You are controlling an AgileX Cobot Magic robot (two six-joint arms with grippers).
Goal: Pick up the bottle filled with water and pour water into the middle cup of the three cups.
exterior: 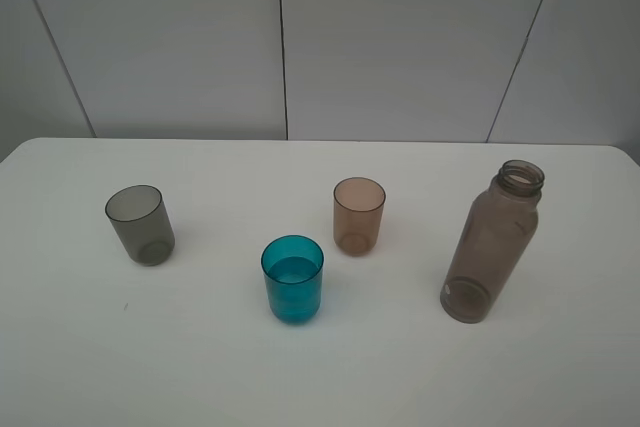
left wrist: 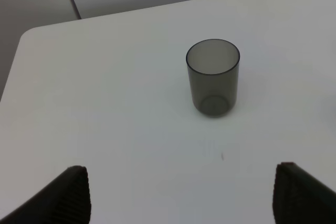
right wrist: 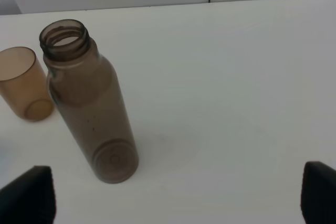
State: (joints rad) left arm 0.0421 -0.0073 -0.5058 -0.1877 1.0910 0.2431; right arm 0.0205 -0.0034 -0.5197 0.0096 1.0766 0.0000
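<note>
So the bottle (exterior: 490, 247) was standing upright on the white tabletop (exterior: 80, 367), off on the right side of the overhead view, cap off, nothing touching it. The three cups were all upright too and spread apart: the smoky grey cup (exterior: 140, 224) on the left, the brownish-pink cup (exterior: 359, 215) toward the back right of center, and the teal-blue middle cup (exterior: 293, 279) nearest the front, between the other two. The teal one looked like it had some water in it, with a level line visible partway up the wall.

Neither arm showed in the overhead shot. In the left wrist view, the left end effector (left wrist: 181, 198) had its fingers spread wide, empty, with the grey cup sitting well ahead of it. Same deal on the right: the right end effector (right wrist: 178, 195) was wide open and holding nothing, with the bottle ahead of it, closer to one finger (right wrist: 29, 192), and the pink cup just beside the bottle's far side.
</note>
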